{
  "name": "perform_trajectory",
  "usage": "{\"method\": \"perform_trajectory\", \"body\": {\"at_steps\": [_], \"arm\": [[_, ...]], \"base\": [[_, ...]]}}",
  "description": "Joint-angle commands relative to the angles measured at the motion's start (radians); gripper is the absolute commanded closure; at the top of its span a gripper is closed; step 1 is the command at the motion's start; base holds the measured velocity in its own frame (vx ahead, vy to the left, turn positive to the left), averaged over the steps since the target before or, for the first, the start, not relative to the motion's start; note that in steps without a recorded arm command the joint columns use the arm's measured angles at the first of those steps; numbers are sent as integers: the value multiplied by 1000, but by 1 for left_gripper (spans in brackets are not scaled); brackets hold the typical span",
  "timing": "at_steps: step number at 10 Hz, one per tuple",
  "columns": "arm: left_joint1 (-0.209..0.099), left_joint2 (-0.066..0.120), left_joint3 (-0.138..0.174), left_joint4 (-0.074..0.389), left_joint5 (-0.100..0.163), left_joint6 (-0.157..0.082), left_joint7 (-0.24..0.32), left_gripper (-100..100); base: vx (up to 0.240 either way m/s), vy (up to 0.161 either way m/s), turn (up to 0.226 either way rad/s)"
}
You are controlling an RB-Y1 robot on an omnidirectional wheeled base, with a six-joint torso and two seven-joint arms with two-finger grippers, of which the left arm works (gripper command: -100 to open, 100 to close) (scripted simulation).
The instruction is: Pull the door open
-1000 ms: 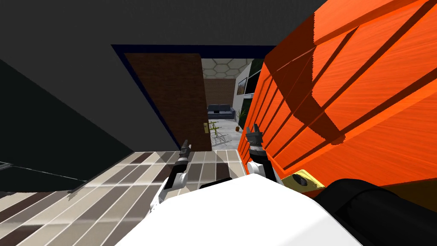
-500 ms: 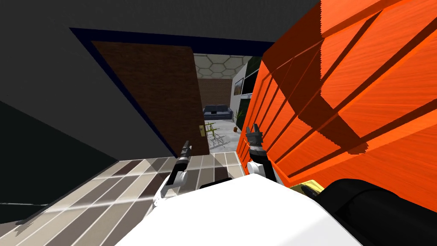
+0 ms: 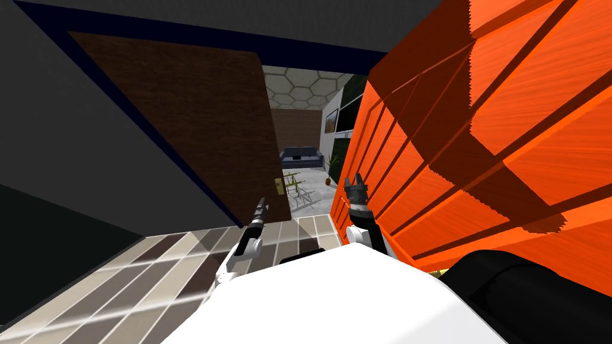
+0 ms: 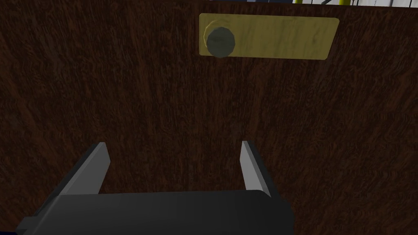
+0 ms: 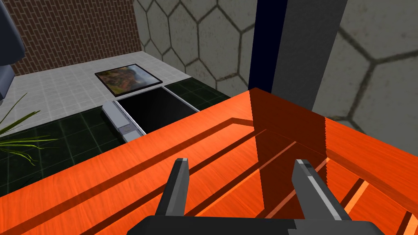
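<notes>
Fingers of the left gripper (image 4: 173, 143) stand apart with nothing between them, low in the left wrist view. They face a brown door (image 4: 122, 89), whose grey knob (image 4: 220, 41) sits on a yellow plate (image 4: 281, 38) near the top of the frame, well beyond the fingertips. The right gripper (image 5: 241, 160) is likewise released and empty, just beside an orange door (image 5: 122, 179).

In the head view the whole picture has shifted over the last second. The brown door now spreads across the upper left and the orange door fills the right, so I have rolled closer and turned; the doors have not moved. I judge this an approach to the brown door, with the grasp on the knob not yet made.

Beyond the gap between the doors, at centre frame, a dark sofa (image 3: 302, 157) stands in a far room.
</notes>
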Motion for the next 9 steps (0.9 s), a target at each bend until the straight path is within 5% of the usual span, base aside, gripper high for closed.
{"method": "perform_trajectory", "body": {"at_steps": [1, 6, 7, 9], "arm": [[-23, 8, 1, 41, 2, 3, 10, -100], [-76, 28, 1, 141, 6, 15, 35, -100], [-68, 24, 2, 125, 5, 18, 30, -100], [-73, 51, 24, 151, 17, 10, 48, -100]], "base": [[135, -19, -83], [187, 0, -82], [70, 8, -5], [170, -24, -142]]}}
